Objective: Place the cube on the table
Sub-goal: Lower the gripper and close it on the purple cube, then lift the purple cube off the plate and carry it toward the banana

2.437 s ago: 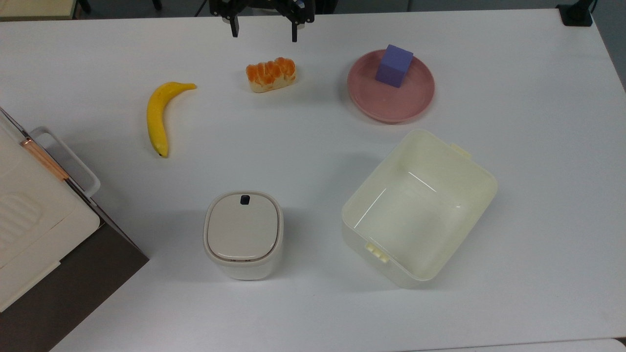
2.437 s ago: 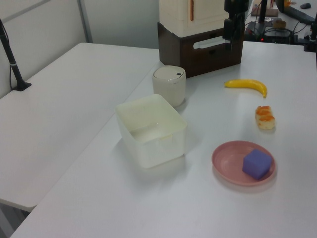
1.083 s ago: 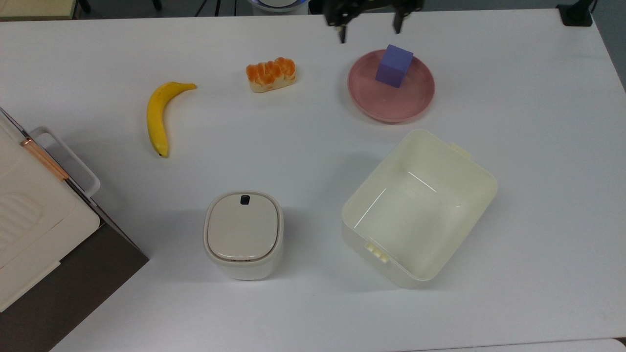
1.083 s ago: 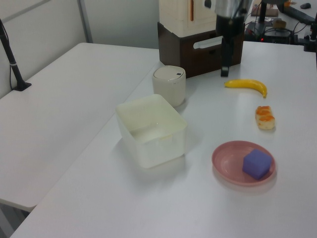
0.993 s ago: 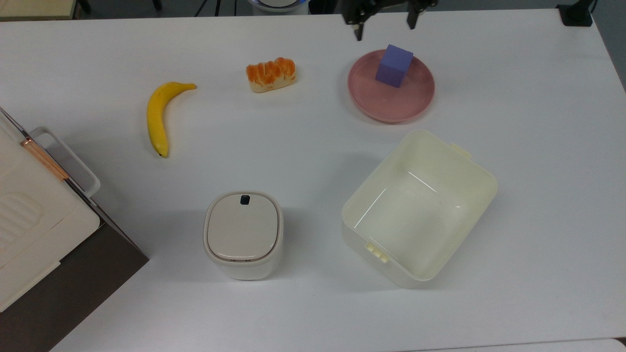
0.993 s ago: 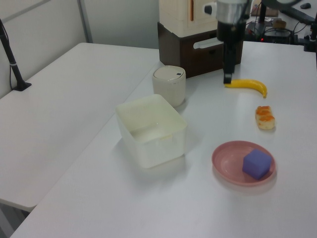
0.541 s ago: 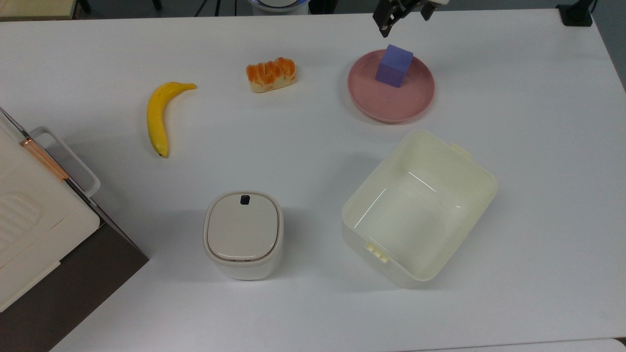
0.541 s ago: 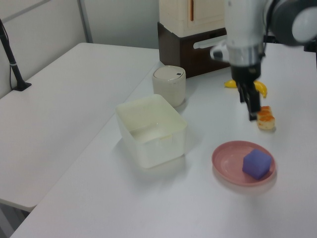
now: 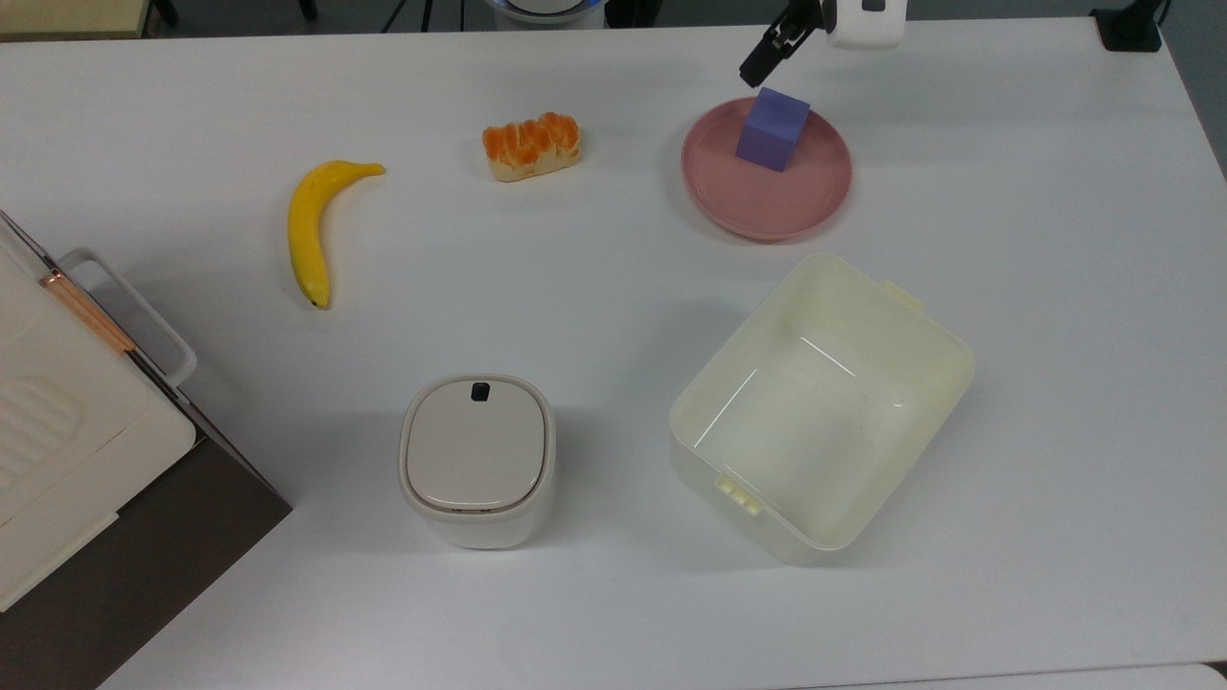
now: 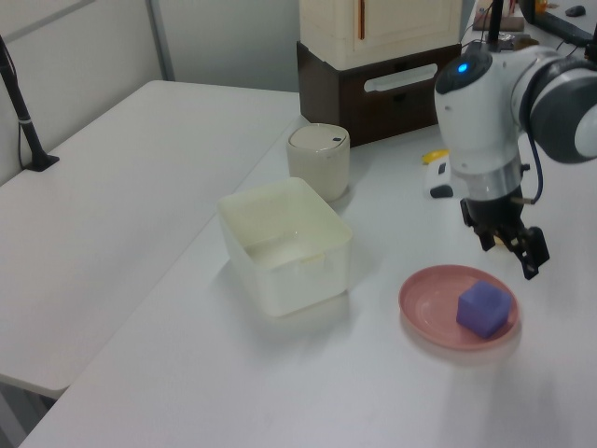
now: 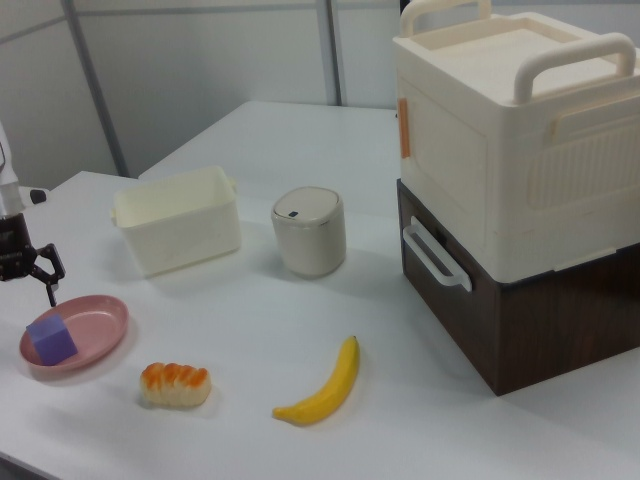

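The purple-blue cube [image 9: 773, 129] stands on the far part of a pink plate [image 9: 767, 216] on the white table [image 9: 594, 249]. The cube [image 10: 484, 309] also shows on the plate [image 10: 429, 299] in the left view, and the cube [image 11: 51, 340] on the plate [image 11: 100, 320] in the right view. My gripper [image 10: 510, 254] hangs open and empty just above and behind the cube, apart from it. In the top view the gripper [image 9: 791, 48] is at the upper edge, one dark finger [image 9: 757, 65] pointing down toward the cube. In the right view the gripper [image 11: 25, 275] is at the left edge.
A banana [image 9: 309, 230] and an orange-topped pastry [image 9: 531, 146] lie to the top view's left of the plate. A cream bin [image 9: 944, 331] sits just in front of the plate, a white lidded canister [image 9: 476, 458] beside it. Stacked cream and brown boxes [image 9: 57, 431] fill the top view's left.
The gripper has swung from above the pastry side across to the top view's right and come down close over the plate and cube. The cube has not moved.
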Tool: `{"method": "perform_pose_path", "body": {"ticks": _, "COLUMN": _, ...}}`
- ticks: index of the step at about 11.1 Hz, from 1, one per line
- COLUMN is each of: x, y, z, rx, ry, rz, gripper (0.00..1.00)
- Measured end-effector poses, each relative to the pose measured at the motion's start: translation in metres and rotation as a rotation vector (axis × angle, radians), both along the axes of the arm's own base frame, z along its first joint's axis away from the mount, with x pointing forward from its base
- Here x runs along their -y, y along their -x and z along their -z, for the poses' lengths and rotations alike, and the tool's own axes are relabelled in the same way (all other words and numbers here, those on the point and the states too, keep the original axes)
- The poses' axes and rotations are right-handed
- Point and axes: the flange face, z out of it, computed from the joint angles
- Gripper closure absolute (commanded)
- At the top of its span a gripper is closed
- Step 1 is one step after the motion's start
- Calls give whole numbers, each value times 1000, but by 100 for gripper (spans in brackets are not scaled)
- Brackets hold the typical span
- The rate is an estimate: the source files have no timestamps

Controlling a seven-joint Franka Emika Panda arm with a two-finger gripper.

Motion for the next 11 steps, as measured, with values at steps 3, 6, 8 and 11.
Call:
{"method": "perform_pose_path", "body": {"ticks": 3, "x": -4, "y": -6, "z": 28, "rx": 2, "ry": 2, "rz": -14, "gripper": 0}}
{"method": "perform_pose_path", "body": {"ticks": 6, "x": -8, "y": -17, "z": 65, "rx": 23, "ry": 31, "rz": -46, "gripper": 30}}
{"method": "perform_pose_path", "body": {"ticks": 8, "x": -8, "y": -21, "z": 75, "rx": 34, "ry": 46, "rz": -63, "gripper": 60}}
{"method": "perform_pose_path", "body": {"ticks": 11, "x": -8, "y": -22, "z": 72, "rx": 40, "ry": 45, "rz": -64, "gripper": 73}}
